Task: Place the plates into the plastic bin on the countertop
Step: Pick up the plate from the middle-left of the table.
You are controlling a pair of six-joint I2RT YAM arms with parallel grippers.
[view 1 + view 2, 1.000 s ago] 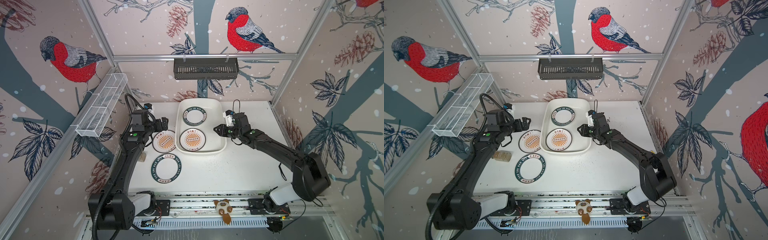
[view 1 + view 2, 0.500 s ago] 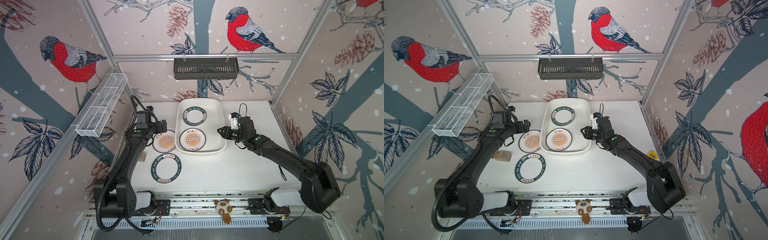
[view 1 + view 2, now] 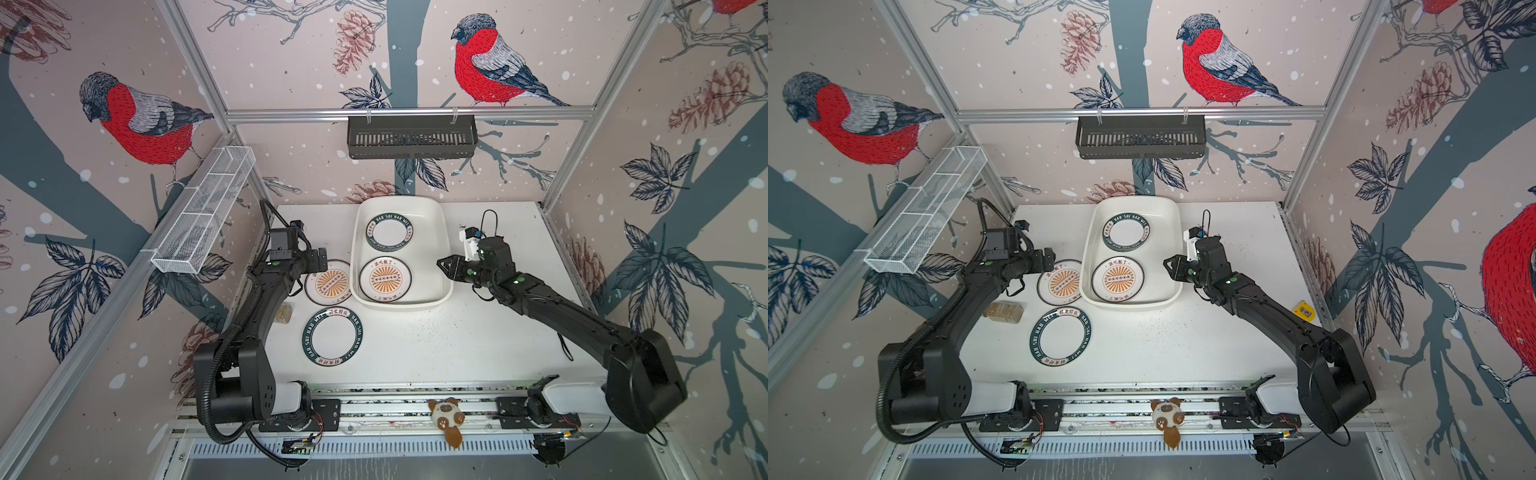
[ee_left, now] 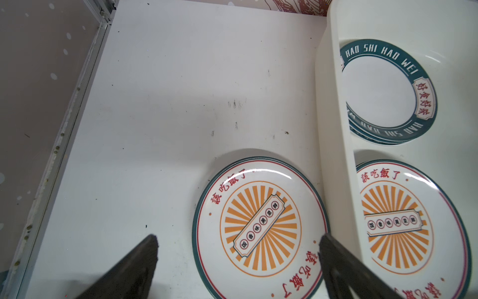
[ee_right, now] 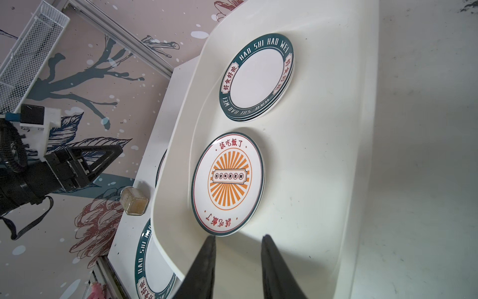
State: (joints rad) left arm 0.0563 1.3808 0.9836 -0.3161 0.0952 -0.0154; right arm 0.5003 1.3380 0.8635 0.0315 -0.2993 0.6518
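Note:
The white plastic bin (image 3: 401,305) stands at the back middle of the countertop (image 3: 457,340). Inside it lie a stack of green-rimmed plates (image 3: 389,232) and an orange sunburst plate (image 3: 385,279). Left of the bin, another sunburst plate (image 3: 330,284) and a green-rimmed plate (image 3: 332,336) lie on the countertop. My left gripper (image 3: 322,259) hangs wide open over the far edge of the outer sunburst plate (image 4: 258,227), its fingertips (image 4: 152,243) straddling that plate. My right gripper (image 3: 442,262) is open and empty, its fingertips above the bin just inside the right rim (image 5: 362,155), pointing at the inner sunburst plate (image 5: 227,183).
A small glass jar (image 3: 284,312) lies on the countertop beside the left arm. A black slotted basket (image 3: 411,137) hangs on the back rail and a white wire-mesh basket (image 3: 203,216) on the left rail. A plush toy (image 3: 446,419) sits on the front rail.
My right gripper has drawn back a little to the right, away from the bin. My left gripper has shifted slightly nearer over the outer sunburst plate, still wide open.

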